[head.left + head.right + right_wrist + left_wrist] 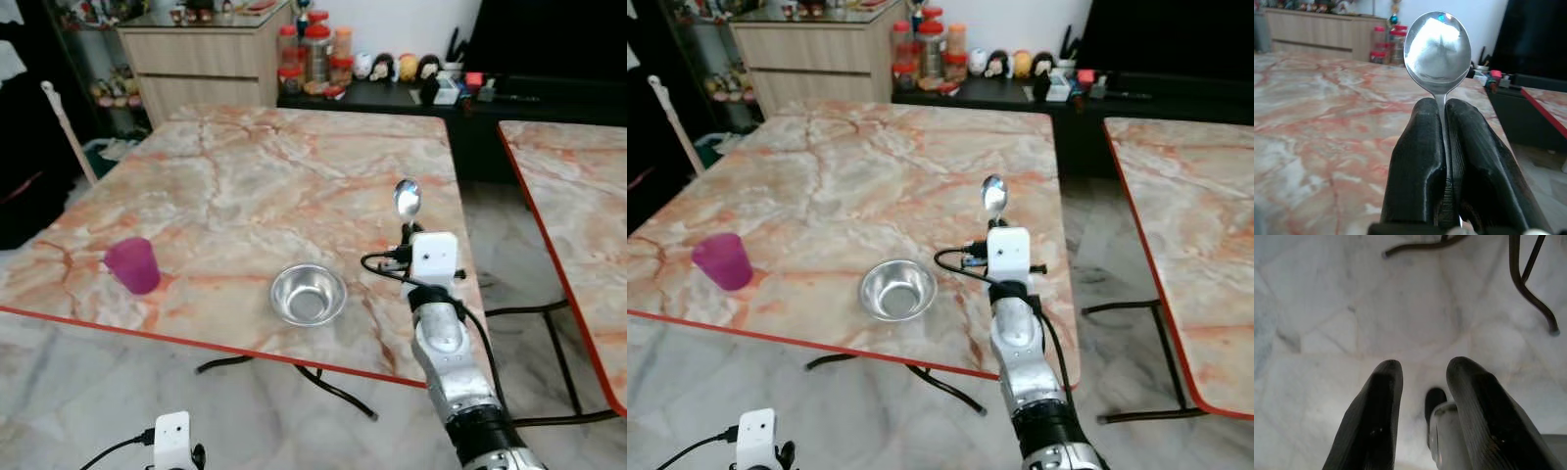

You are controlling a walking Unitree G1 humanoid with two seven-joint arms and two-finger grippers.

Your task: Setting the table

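A metal spoon stands upright over the marble table, its bowl uppermost. My right gripper is shut on the spoon's handle, above the table's right part. A steel bowl sits near the front edge, left of that gripper. A pink cup stands at the front left. My left gripper hangs low over the floor with its fingers a little apart and nothing between them.
A second marble table stands to the right across a narrow gap. Behind are a wooden cabinet, jars and a dark shelf with small items. A white pole is at the far left. Table legs stand on the floor.
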